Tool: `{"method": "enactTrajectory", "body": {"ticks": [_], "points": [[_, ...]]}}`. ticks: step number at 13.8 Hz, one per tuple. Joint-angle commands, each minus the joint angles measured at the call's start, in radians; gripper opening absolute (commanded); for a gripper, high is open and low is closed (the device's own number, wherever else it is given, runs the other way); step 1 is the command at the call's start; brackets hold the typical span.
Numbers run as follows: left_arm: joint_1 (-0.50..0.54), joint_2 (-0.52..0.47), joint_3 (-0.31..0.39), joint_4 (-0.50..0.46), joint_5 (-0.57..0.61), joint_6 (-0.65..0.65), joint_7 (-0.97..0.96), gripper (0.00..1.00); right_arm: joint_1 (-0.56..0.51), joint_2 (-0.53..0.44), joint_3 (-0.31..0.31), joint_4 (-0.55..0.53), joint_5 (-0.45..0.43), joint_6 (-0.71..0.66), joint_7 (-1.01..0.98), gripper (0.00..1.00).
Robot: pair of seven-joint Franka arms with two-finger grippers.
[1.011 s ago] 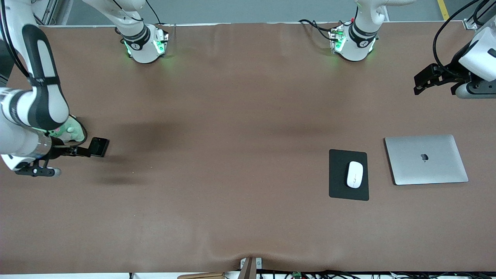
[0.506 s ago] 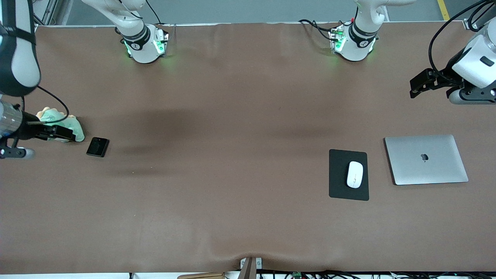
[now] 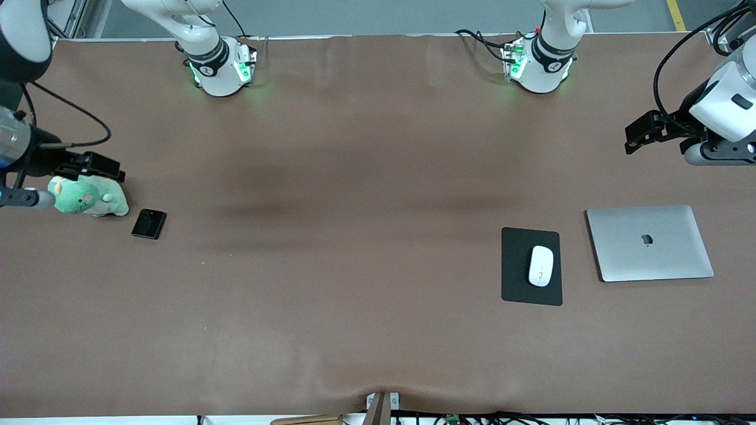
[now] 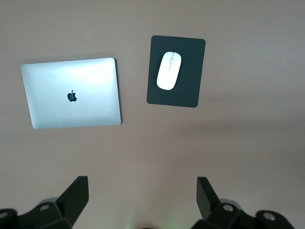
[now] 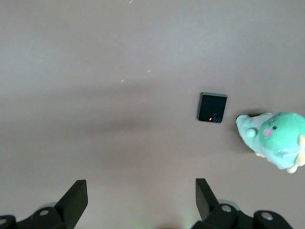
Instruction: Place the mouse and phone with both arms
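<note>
The white mouse (image 3: 541, 265) lies on a black pad (image 3: 515, 289) toward the left arm's end of the table. It also shows in the left wrist view (image 4: 169, 70). The black phone (image 3: 149, 224) lies flat on the table toward the right arm's end, beside a green plush toy (image 3: 88, 199). The phone also shows in the right wrist view (image 5: 212, 107). My right gripper (image 3: 109, 171) hangs open and empty over the plush toy, its jaws wide apart in its wrist view (image 5: 140, 188). My left gripper (image 3: 635, 137) is open and empty over bare table, well above the table in its wrist view (image 4: 142, 186).
A closed silver laptop (image 3: 649, 242) lies beside the pad, toward the left arm's end. It also shows in the left wrist view (image 4: 71, 93). The plush toy shows in the right wrist view (image 5: 276, 138). The brown table cover (image 3: 354, 236) spans the middle.
My right gripper was at the phone a second ago; it has risen and drawn back toward its end of the table, leaving the phone flat. The left gripper shifted slightly.
</note>
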Motion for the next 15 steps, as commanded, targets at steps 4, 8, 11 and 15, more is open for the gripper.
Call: {"method": "enactTrajectory", "body": {"ticks": [4, 8, 11, 15], "points": [[-0.001, 0.003, -0.001, 0.012, -0.011, 0.003, 0.003, 1.0, 0.032, -0.056, -0.02, 0.018, 0.006, -0.035, 0.015, 1.0], [-0.007, 0.014, -0.001, 0.044, -0.004, 0.003, 0.0, 1.0, 0.012, -0.091, -0.026, 0.013, -0.011, 0.002, 0.015, 1.0], [-0.009, 0.014, -0.001, 0.045, -0.004, 0.002, 0.003, 1.0, 0.009, -0.097, -0.032, 0.003, -0.01, 0.001, 0.02, 1.0], [-0.009, 0.014, -0.001, 0.045, -0.004, 0.002, 0.003, 1.0, -0.004, -0.097, -0.031, -0.002, -0.007, -0.006, 0.043, 1.0]]}}
